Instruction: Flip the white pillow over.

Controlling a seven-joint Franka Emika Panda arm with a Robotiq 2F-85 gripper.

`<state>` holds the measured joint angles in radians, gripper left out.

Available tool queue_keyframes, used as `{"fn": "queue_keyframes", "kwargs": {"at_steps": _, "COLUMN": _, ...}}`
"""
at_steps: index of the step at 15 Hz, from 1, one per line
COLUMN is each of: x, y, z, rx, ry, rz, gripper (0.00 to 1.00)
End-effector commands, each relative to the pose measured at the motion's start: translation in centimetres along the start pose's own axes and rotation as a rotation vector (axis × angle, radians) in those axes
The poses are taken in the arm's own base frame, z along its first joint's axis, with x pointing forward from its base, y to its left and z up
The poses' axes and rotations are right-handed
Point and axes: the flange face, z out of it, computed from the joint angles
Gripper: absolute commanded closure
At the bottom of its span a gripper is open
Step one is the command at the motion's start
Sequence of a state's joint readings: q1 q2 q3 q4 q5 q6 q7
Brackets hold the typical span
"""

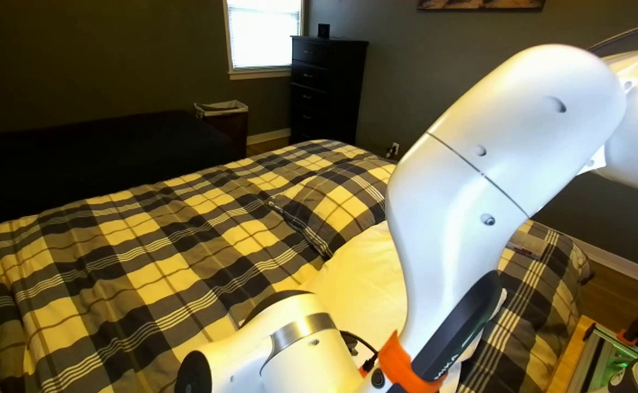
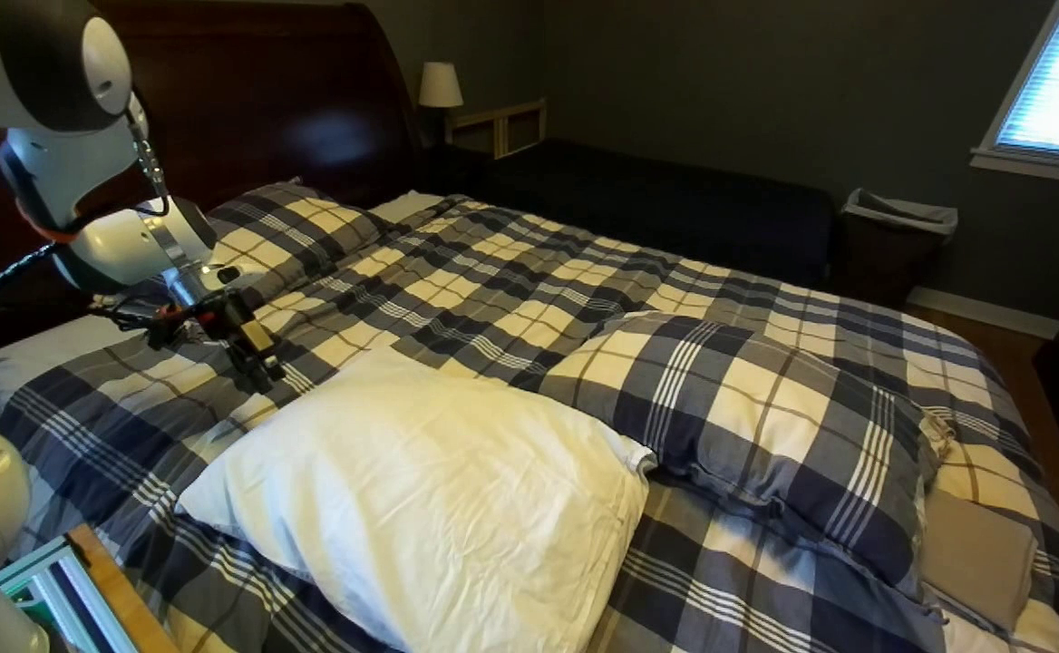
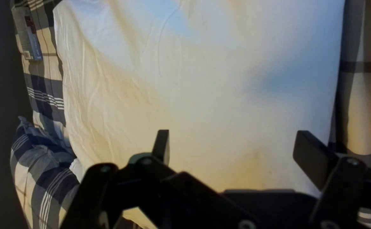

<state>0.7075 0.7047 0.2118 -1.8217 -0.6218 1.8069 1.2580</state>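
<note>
- Nearest is the gripper (image 3: 233,132), its fingers (image 3: 314,159) spread wide apart with nothing held; in an exterior view it hangs tipped downward, on the side of the bedspread (image 2: 493,272) closer to the headboard (image 2: 257,91), and looks apart from the cloth
- Next comes the headboard-side edge of the white pillow (image 2: 430,499); in the wrist view it runs down the picture's right, close by the finger there, though whether that finger stands over the top face or past the rim I cannot tell
- From that edge the white pillow lies flat on the bedspread, reaching away from the gripper and from the headboard; its long axis seems to run the same way, so the gripper, on the one arm (image 1: 450,218) here, faces what I judge to be a short end
- The next move, as I read it, turns on that: the fingers should come down astride this near edge, since a pinch on the puffed middle might catch only loose case
- Past the far corner, just beside it or touching, rests the plaid pillow (image 2: 747,408), so a roll straight away from the headboard could land partly on it
- Farther, beyond the bedspread, stand the laundry bin (image 2: 897,240) and the dark dresser (image 1: 327,87)
</note>
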Motion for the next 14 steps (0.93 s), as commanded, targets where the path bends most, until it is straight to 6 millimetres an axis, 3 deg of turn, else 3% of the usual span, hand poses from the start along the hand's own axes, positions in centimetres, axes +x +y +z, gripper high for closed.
{"fn": "queue_keyframes", "kwargs": {"at_steps": 1, "x": 0.7, "y": -3.4, "z": 1.3, "rx": -0.003, "ry": 0.051, "rz": -0.040, "gripper": 0.00}}
{"fn": "queue_keyframes", "kwargs": {"at_steps": 12, "x": 2.2, "y": -8.1, "z": 5.9, "rx": -0.033, "ry": 0.034, "rz": -0.114, "gripper": 0.00}}
{"fn": "queue_keyframes", "kwargs": {"at_steps": 13, "x": 2.3, "y": -8.2, "z": 6.1, "rx": -0.034, "ry": 0.029, "rz": -0.121, "gripper": 0.06}}
{"fn": "queue_keyframes", "kwargs": {"at_steps": 14, "x": 2.4, "y": -8.3, "z": 6.3, "rx": -0.038, "ry": 0.021, "rz": -0.131, "gripper": 0.27}}
